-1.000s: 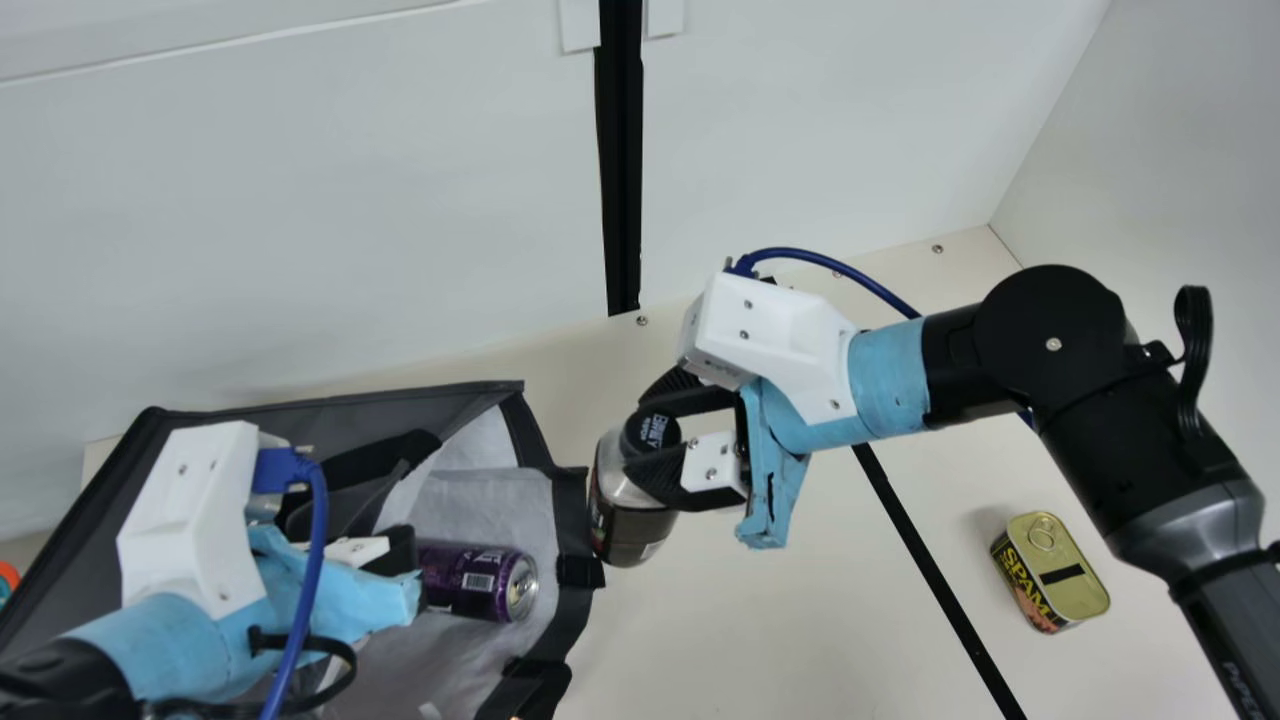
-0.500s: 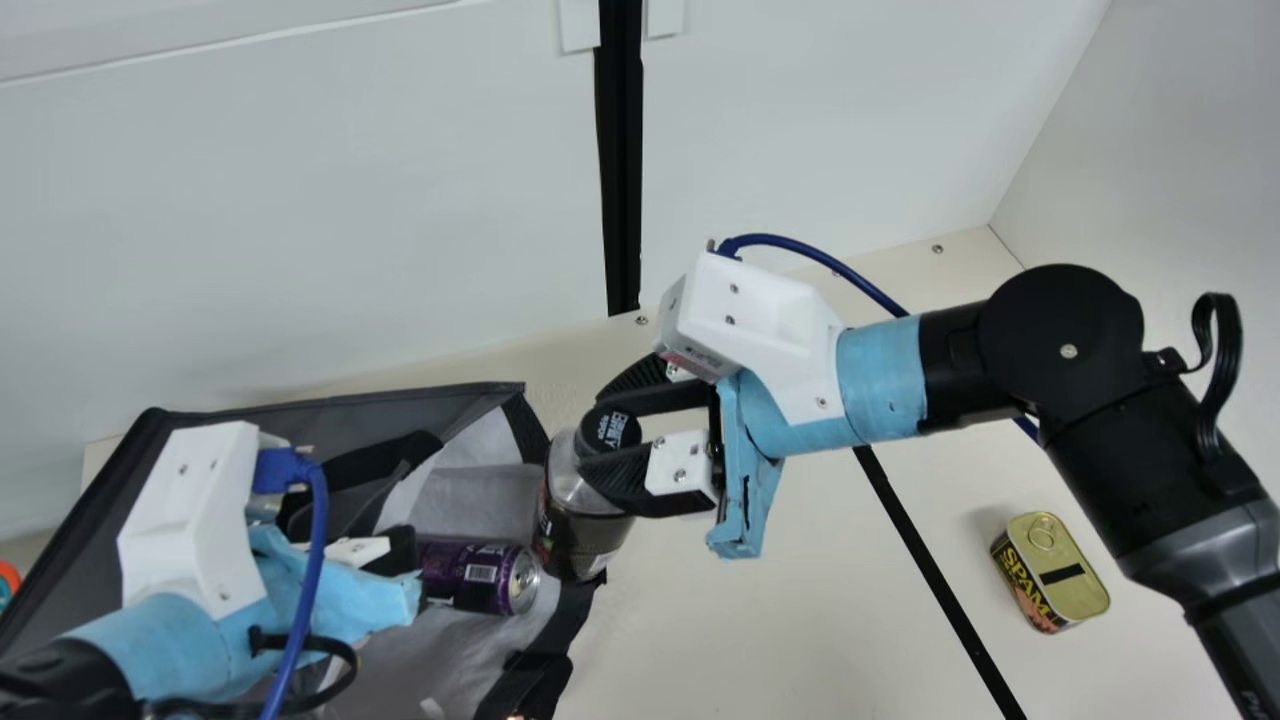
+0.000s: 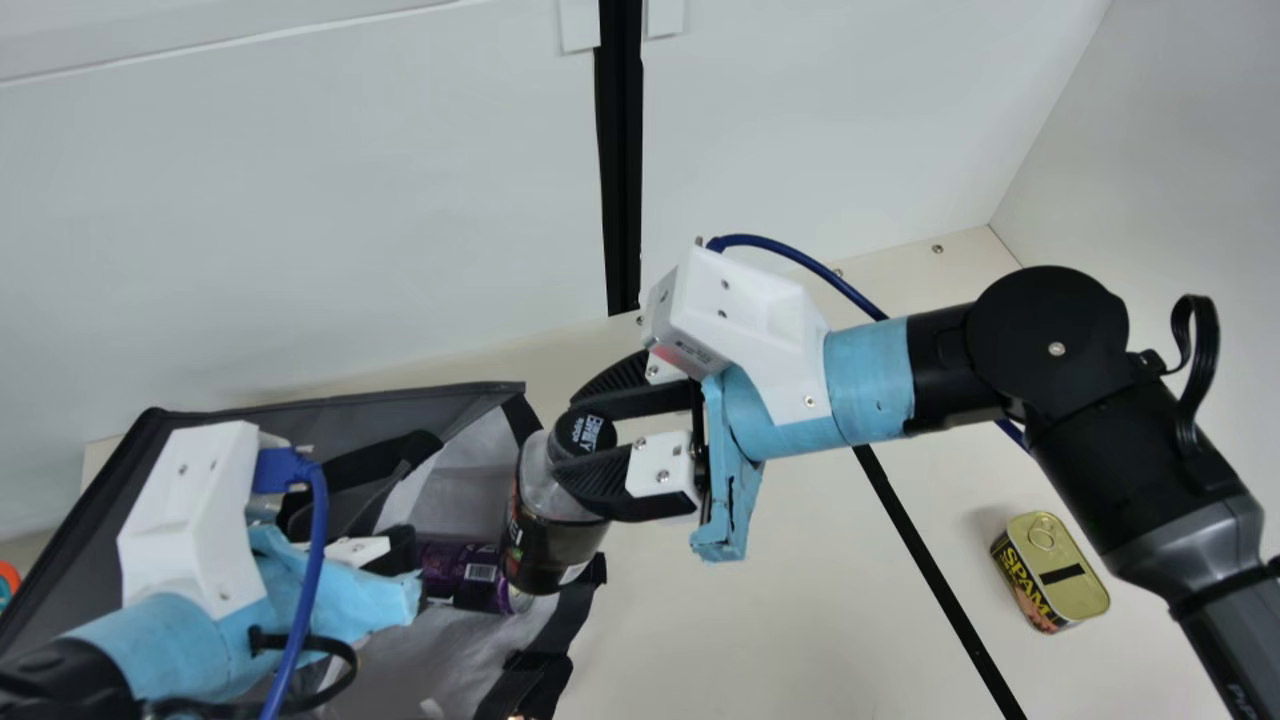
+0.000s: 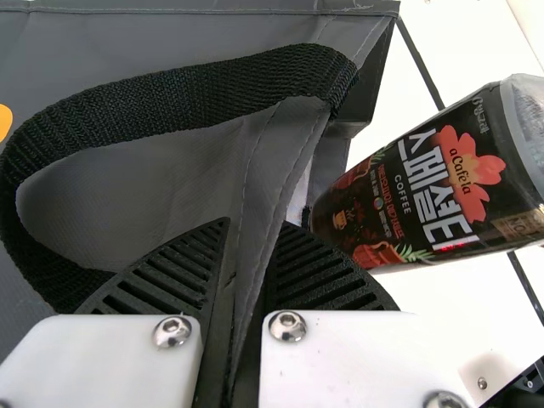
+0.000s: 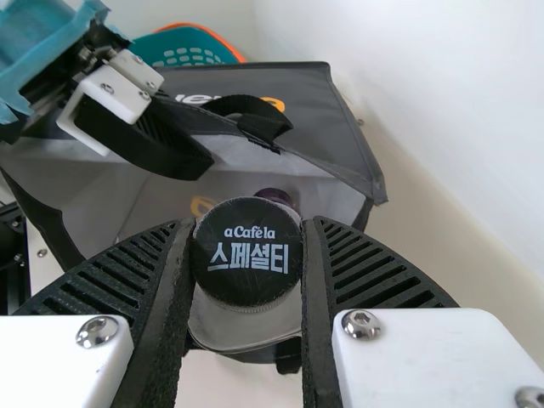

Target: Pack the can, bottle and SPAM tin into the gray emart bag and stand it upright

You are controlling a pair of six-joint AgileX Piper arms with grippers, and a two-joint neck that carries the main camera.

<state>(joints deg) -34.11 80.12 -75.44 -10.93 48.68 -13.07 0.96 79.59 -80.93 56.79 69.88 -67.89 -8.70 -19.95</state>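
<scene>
Right now, the bottle (image 3: 552,548) is up at the mouth of the gray bag (image 3: 330,409), and the right gripper (image 3: 585,432) has it: both ribbed fingers grasp it around its black cap (image 5: 246,252), one on each side. And look at the angle, it's tilted, base toward the opening and cap toward the right arm. Over on the other side, the left gripper (image 3: 400,552) is clenched on the bag itself, a fold of gray fabric (image 4: 276,200) pinched between its fingers, with the black handle (image 4: 183,98) looping just beside them. The bag lies on its side on the tabletop (image 3: 760,620), its pale lining facing the right arm. Inside, there's the purple can (image 3: 462,575), lying on its side with its lid end toward the mouth; from the main view the bottle hides part of it. Well apart from all that, out to the right, the SPAM tin (image 3: 1055,572) sits on the tabletop with its pull-ring lid up, beyond the black line (image 3: 930,565) as seen from the bag. And behind the bag, in the right wrist view, a teal basket (image 5: 189,48) shows its orange rim.
</scene>
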